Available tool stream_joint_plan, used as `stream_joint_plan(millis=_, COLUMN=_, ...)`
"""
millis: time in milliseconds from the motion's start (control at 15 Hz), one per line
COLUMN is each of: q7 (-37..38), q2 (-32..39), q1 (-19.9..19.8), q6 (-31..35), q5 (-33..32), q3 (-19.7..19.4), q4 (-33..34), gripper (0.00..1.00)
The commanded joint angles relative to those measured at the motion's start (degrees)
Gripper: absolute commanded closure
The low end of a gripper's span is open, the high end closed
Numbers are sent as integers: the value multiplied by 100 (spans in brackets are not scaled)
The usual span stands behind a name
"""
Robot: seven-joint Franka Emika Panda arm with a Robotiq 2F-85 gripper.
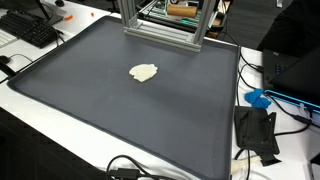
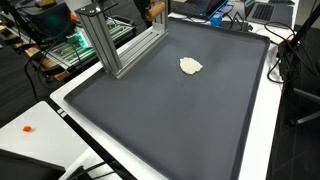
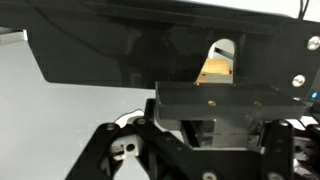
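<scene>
A small, flat cream-coloured lump (image 1: 144, 72) lies alone on a large dark grey mat (image 1: 100, 115). It sits toward the mat's far middle and shows in both exterior views (image 2: 191, 66). The arm and gripper do not show in either exterior view. In the wrist view the gripper (image 3: 198, 130) fills the lower part of the picture. Its black linkages spread left and right, and a dark block with screws sits between them. A dark panel lies close behind, with a yellowish part (image 3: 216, 70) showing through a gap. The fingertips are not distinct. The lump shows partly in the wrist view, behind the left linkage.
An aluminium frame (image 1: 160, 25) stands at the mat's far edge and also shows in an exterior view (image 2: 115, 45). A keyboard (image 1: 30, 30), a blue object (image 1: 258, 98), a black device (image 1: 257, 132) and cables (image 1: 130, 170) lie on the white table around the mat (image 2: 150, 115).
</scene>
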Motion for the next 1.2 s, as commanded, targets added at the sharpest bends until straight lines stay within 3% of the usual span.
stream_joint_plan(millis=0, q7=-23, q2=-390, q1=77, q6=-56, q5=230, q3=12, q4=-287, gripper=44)
stream_joint_plan(millis=1133, q7=304, q2=-714, q1=84, q6=50, q5=232, q3=198, q4=-752, gripper=44)
